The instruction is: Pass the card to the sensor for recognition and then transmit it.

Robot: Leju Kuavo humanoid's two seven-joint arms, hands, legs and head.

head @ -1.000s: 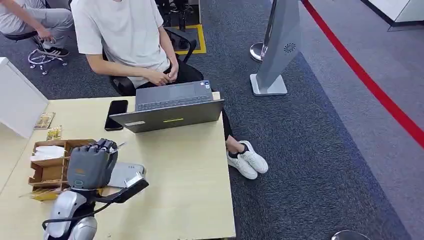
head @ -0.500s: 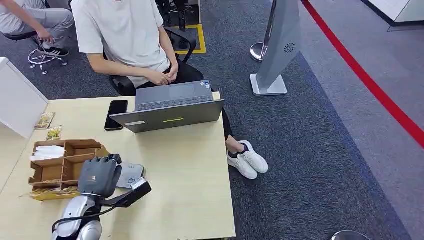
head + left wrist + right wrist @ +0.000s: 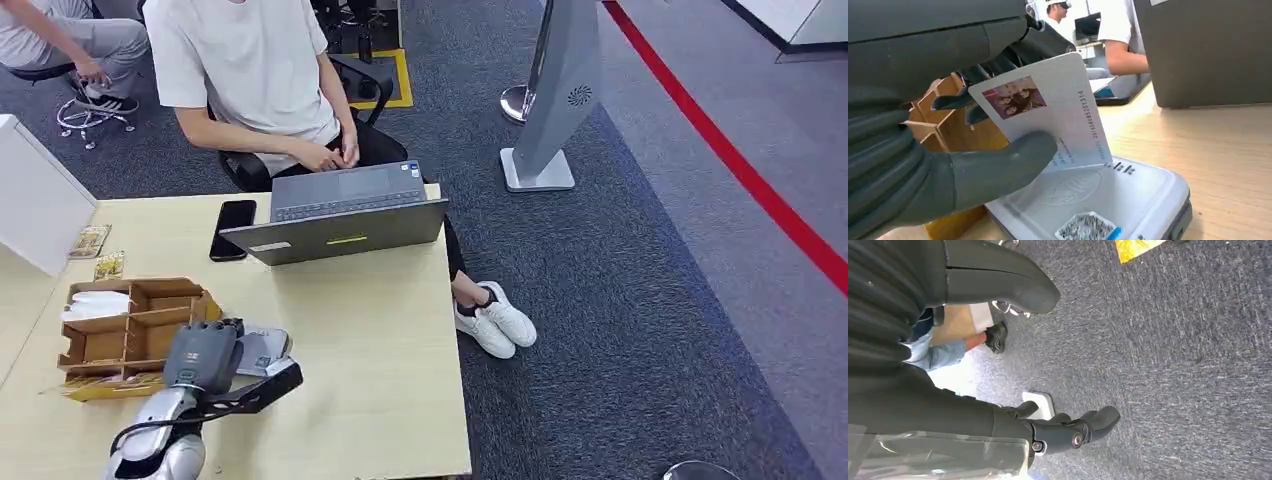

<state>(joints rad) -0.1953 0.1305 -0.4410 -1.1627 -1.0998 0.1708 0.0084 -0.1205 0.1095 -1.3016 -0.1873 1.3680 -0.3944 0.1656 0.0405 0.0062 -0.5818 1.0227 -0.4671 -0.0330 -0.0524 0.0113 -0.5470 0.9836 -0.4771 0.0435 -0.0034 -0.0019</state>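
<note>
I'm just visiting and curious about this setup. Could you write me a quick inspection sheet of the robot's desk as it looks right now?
Surface: pale wooden table, no spills seen.
Job's things: white photo card held tilted over the flat white sensor; whether its lower edge touches the sensor cannot be told.
Clutter: open laptop, black phone, cardboard organiser, small packets.
Robot hands: left robot hand grips the card between thumb and fingers; right robot hand hangs over the carpet, fingers curled, holding nothing.
Cables: black cable loops along the left forearm.
Surroundings: a seated person at the laptop, a grey stand, a red floor line.
</note>
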